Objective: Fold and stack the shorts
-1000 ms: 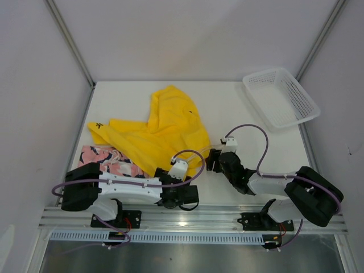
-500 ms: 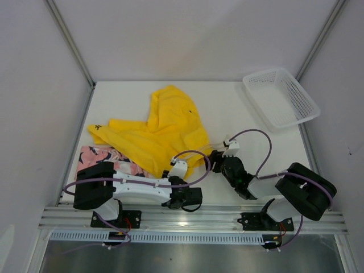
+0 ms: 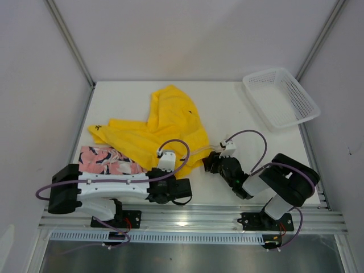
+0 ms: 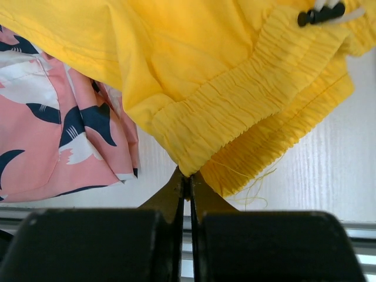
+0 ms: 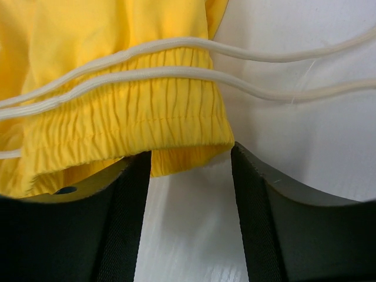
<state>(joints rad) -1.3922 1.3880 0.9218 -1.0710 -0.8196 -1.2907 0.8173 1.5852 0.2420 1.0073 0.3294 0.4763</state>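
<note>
The yellow shorts (image 3: pixel 165 128) lie spread over the middle of the table, partly covering the pink printed shorts (image 3: pixel 105 161) at the near left. My left gripper (image 3: pixel 168 172) is at the yellow waistband's near-left corner. In the left wrist view its jaws (image 4: pixel 187 175) are shut, pinching the tip of that gathered yellow corner (image 4: pixel 223 100), with the pink shorts (image 4: pixel 47 135) to the left. My right gripper (image 3: pixel 206 165) is at the waistband's right end. In the right wrist view it (image 5: pixel 191 158) stands open, its fingers either side of the yellow waistband edge (image 5: pixel 117 117).
A white mesh basket (image 3: pixel 280 98) sits at the back right. White drawstring cords (image 5: pixel 252 85) trail from the waistband across the table to the right. A dark cord toggle (image 4: pixel 320 14) lies on the yellow fabric.
My left gripper has closed from wide open onto the yellow waistband corner, and its arm swung left. My right gripper stayed near the waistband's end and narrowed somewhat.
</note>
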